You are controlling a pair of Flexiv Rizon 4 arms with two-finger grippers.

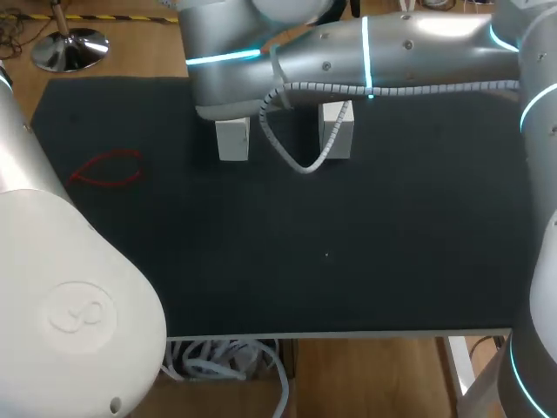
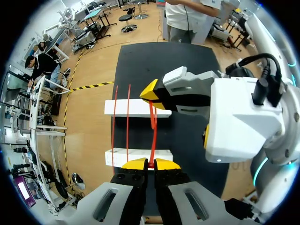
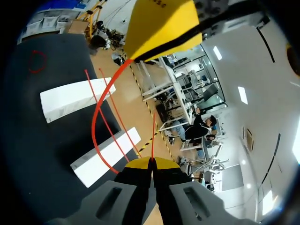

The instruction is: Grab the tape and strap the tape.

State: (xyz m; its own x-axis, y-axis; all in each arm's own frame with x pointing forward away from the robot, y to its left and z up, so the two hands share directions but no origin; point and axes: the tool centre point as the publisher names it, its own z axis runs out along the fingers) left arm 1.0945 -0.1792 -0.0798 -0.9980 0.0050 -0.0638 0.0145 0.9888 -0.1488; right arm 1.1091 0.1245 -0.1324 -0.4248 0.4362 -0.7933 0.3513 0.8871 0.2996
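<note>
The tape is a thin red strap. In the left wrist view a strand of it runs from my left gripper, shut on it, up to my right gripper just ahead. Two more strands lie across two white blocks. In the right wrist view my right gripper is shut on a strand. A curved strand leads from the left gripper's yellow fingertip above. In the head view both grippers are hidden under the arms.
The two white blocks stand side by side at the far part of the black mat. A separate red tape loop lies on the mat at the left. A grey coiled cable hangs between the blocks.
</note>
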